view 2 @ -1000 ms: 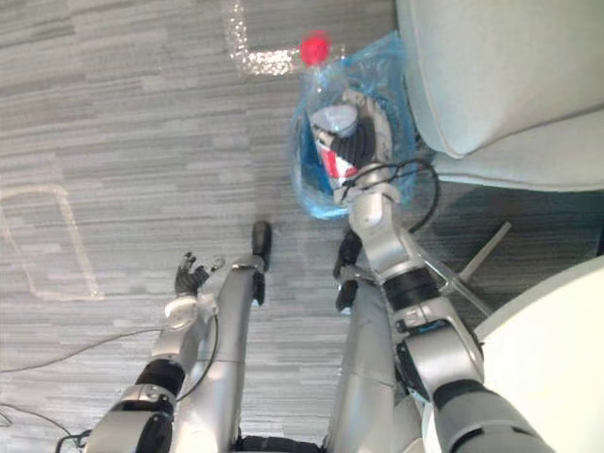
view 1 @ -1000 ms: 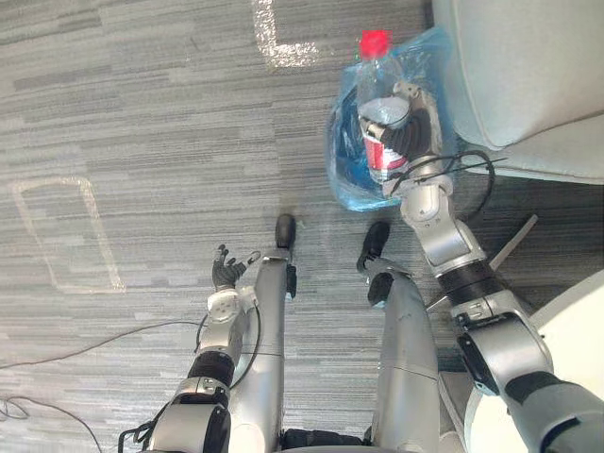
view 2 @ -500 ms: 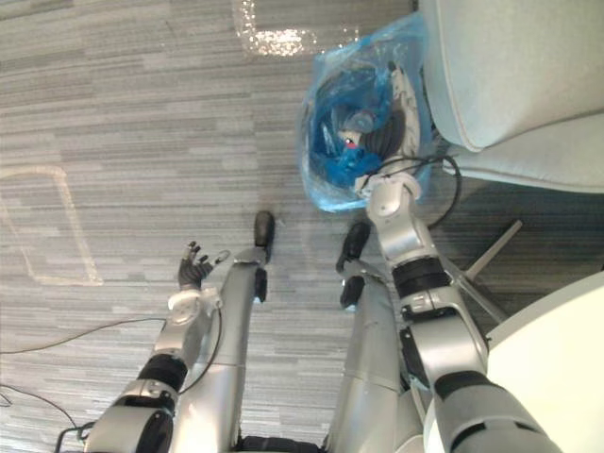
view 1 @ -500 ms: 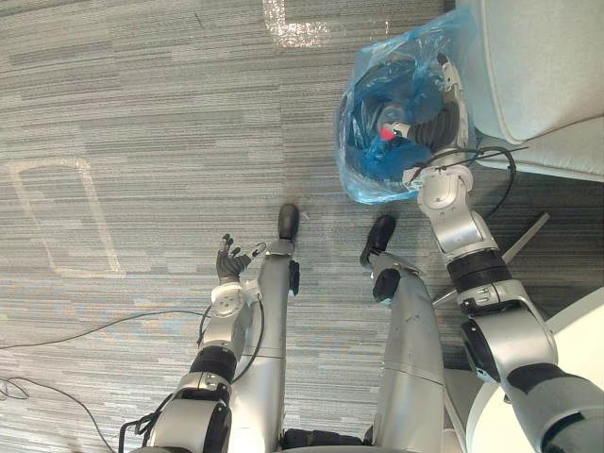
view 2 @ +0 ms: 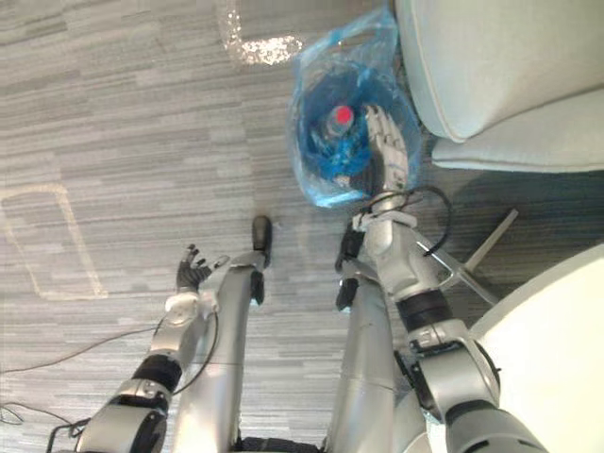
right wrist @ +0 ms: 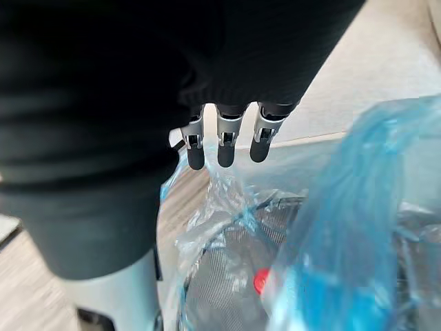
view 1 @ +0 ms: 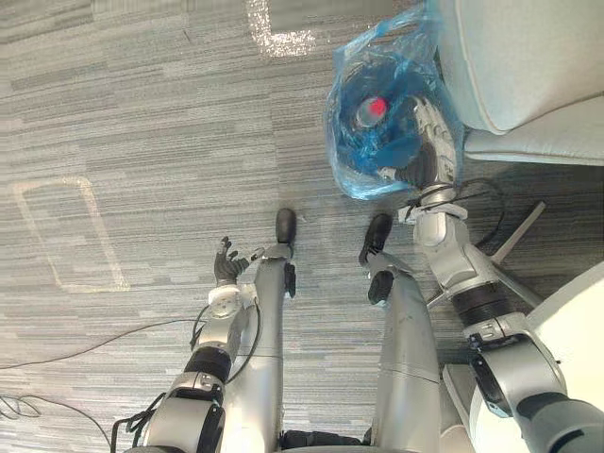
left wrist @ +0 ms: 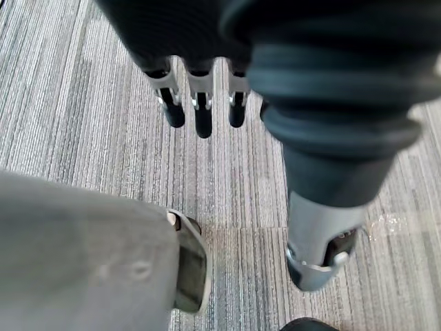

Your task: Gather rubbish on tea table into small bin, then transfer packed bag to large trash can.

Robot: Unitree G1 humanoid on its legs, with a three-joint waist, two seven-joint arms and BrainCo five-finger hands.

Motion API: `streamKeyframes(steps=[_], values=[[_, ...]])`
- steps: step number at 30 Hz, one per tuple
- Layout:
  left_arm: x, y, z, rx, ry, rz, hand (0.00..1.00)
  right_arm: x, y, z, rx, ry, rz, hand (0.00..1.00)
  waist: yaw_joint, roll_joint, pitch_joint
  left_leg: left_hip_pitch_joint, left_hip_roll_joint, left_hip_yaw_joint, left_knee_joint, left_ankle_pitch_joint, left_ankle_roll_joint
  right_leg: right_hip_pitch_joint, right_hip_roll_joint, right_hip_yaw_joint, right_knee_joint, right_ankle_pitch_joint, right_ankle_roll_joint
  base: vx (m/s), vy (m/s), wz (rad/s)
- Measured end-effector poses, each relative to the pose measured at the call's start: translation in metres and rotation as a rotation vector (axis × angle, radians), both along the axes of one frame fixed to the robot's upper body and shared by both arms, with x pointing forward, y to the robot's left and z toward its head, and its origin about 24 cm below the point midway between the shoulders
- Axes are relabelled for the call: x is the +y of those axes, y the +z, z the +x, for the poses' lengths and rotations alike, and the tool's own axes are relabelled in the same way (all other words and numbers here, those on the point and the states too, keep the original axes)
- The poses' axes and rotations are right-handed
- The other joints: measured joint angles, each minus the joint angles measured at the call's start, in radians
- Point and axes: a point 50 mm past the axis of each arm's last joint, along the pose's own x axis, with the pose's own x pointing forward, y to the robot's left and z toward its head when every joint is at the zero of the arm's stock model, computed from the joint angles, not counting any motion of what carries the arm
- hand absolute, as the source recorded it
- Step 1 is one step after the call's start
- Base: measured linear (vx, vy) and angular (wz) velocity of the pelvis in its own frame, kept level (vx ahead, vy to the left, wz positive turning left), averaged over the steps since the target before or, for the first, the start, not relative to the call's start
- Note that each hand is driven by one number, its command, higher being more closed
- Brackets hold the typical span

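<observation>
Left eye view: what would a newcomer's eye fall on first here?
The bright blue bag on the grey carpet beside the pale chair, with a red-capped bottle inside it. Next, the right hand, fingers straight, at the bag's chair-side edge. The left hand hangs open over bare carpet, away from the bag.

Translucent blue bag (view 1: 351,156), red bottle cap (view 1: 377,107), grey striped carpet (view 1: 142,113).

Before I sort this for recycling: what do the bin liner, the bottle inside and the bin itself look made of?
Bin liner: thin blue translucent plastic film, crinkled and glossy. Bottle: seems clear plastic by its see-through wall; its red cap is likely plastic too. Bin: dark fine mesh under the liner, probably metal, uncertain.
</observation>
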Motion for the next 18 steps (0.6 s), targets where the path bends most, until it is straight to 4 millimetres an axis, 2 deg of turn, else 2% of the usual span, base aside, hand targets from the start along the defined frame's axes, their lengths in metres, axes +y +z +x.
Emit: streamKeyframes(steps=[5,14,18], values=[[0.001,-0.001,-0.001,0.004,-0.007,0.011,0.0,0.001,-0.018,0.003,0.08,-0.003,-0.076,0.0,0.0,-0.002,-0.005,0.003,0.008,0.006,0.0,-0.001,0.006,0.015,0.004,-0.003,-0.021,0.011,0.004,-0.01,0.014,-0.02],[0.0,0.003,0.001,-0.022,-0.032,0.011,0.0,0.007,-0.068,0.009,0.326,0.019,-0.293,0.0,0.003,-0.002,-0.005,-0.022,0.008,0.023,-0.009,-0.004,0.013,-0.015,-0.001,0.009,-0.033,0.016,0.007,0.0,0.004,0.0],[0.0,0.006,0.003,-0.037,-0.035,0.009,0.0,0.005,-0.084,0.009,0.395,0.012,-0.34,0.0,0.003,-0.002,-0.005,-0.035,0.007,0.023,-0.009,-0.004,0.013,-0.028,-0.001,0.009,-0.032,0.016,0.007,0.0,0.0,0.0]])
